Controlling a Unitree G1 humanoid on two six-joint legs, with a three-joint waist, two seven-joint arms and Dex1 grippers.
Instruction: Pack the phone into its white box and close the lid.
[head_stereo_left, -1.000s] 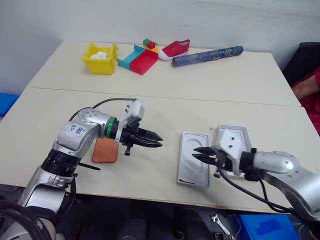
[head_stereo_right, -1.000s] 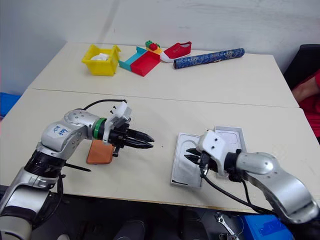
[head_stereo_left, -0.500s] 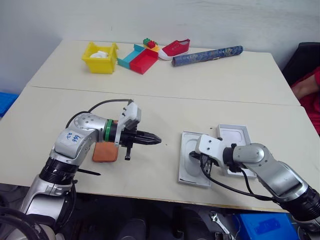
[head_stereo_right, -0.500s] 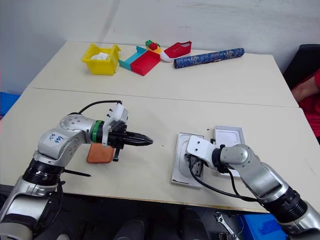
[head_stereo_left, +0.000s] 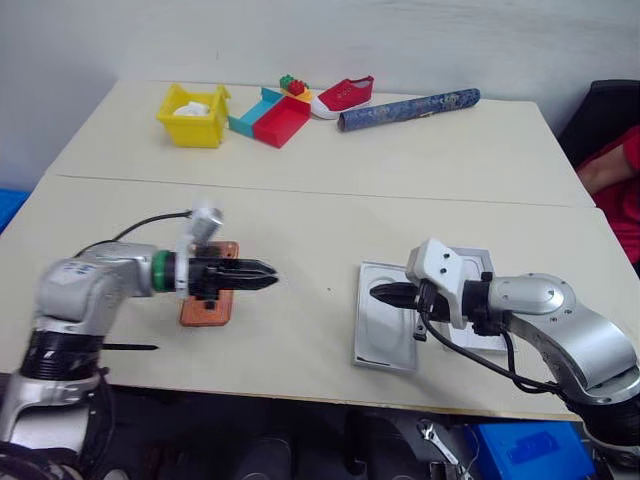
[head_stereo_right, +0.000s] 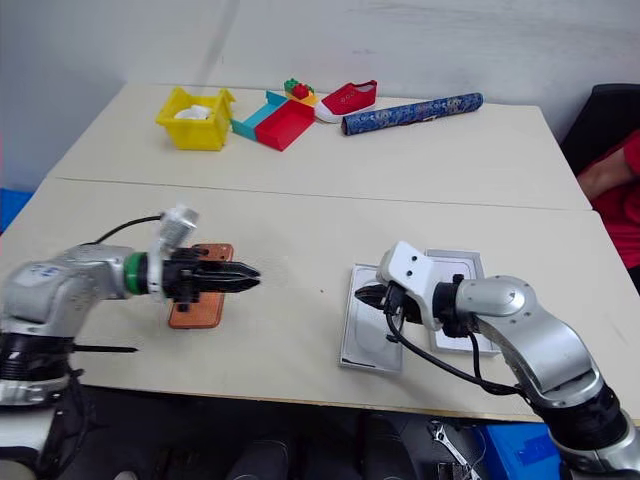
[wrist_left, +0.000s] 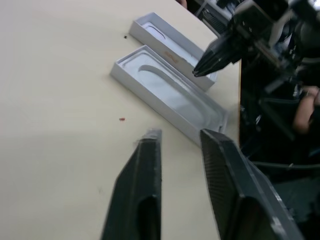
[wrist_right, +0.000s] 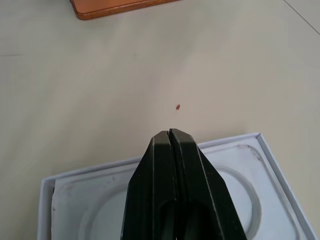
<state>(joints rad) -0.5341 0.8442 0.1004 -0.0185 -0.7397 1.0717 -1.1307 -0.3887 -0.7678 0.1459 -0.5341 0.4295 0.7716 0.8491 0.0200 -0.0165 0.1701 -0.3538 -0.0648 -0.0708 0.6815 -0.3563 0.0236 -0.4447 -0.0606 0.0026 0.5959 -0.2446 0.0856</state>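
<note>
The phone (head_stereo_left: 205, 310) lies flat on the cream table (head_stereo_left: 300, 220), copper back up, out on the robot's left side and well apart from the packaging. Right above it hovers the left gripper (head_stereo_left: 270, 275), pointing across toward the right, its two black fingers (wrist_left: 137, 200) parted by a narrow gap with nothing between them. Over on the right, a white tray with an oval recess (head_stereo_left: 380, 335) sits near the table's front edge, and just beside it, farther right, is the lid (wrist_left: 160, 32), open side up, plain white inside, partly covered by the right arm. The right gripper (head_stereo_left: 377, 293) hangs over the recessed tray, its fingers pressed tight together and carrying nothing. At the back of the table, a yellow bin (head_stereo_left: 190, 103), red and teal trays (head_stereo_left: 270, 115), a red shoe (head_stereo_left: 343, 95) and a blue roll (head_stereo_left: 410, 109) line up. A person's red sleeve (head_stereo_left: 625, 160) shows at the far right edge.
</note>
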